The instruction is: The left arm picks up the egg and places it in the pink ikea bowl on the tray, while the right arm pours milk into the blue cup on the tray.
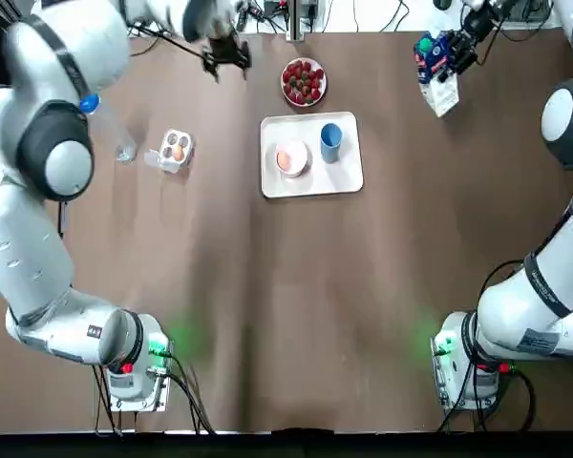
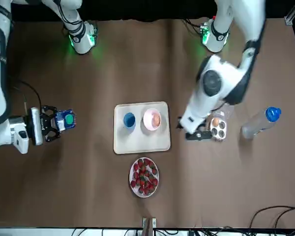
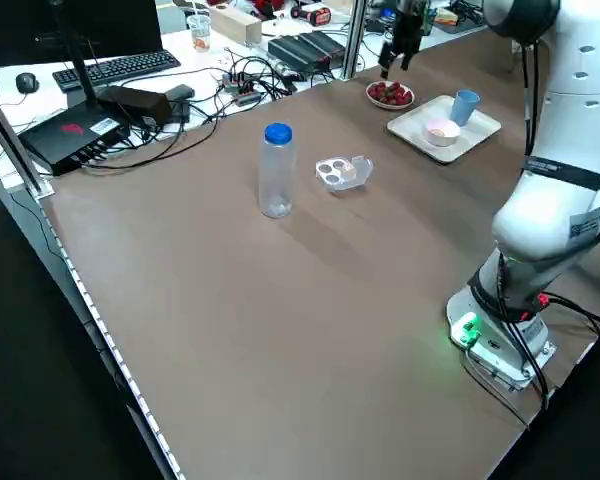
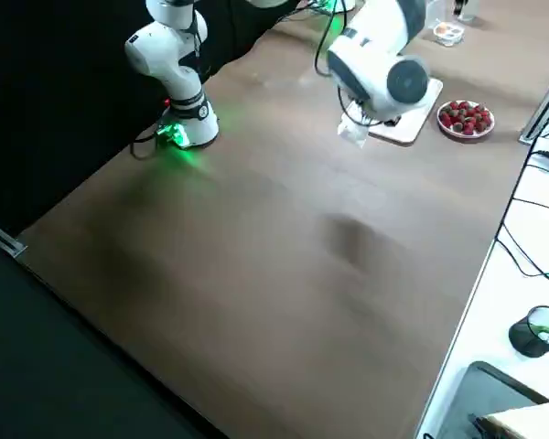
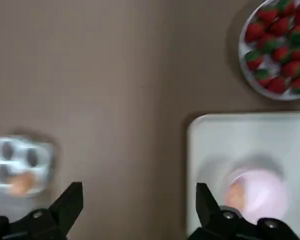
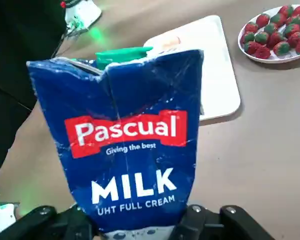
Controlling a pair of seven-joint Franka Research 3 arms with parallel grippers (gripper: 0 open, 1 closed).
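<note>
An egg (image 1: 285,158) lies in the pink bowl (image 1: 297,149) on the white tray (image 1: 344,176), beside the blue cup (image 1: 330,139). A second egg (image 1: 178,150) sits in the small clear egg carton (image 1: 168,157) left of the tray. My left gripper (image 1: 227,55) hangs open and empty above the table's far side, between carton and tray; its wrist view shows the bowl (image 5: 262,192) and the carton (image 5: 20,165) below. My right gripper (image 1: 456,48) is shut on a blue milk carton (image 6: 130,145), held upright at the far right, away from the tray.
A plate of strawberries (image 1: 304,82) stands just beyond the tray. A clear water bottle with a blue cap (image 1: 105,119) is left of the egg carton. Cables and equipment line the table's far edge. Bare brown table spreads in front of the tray.
</note>
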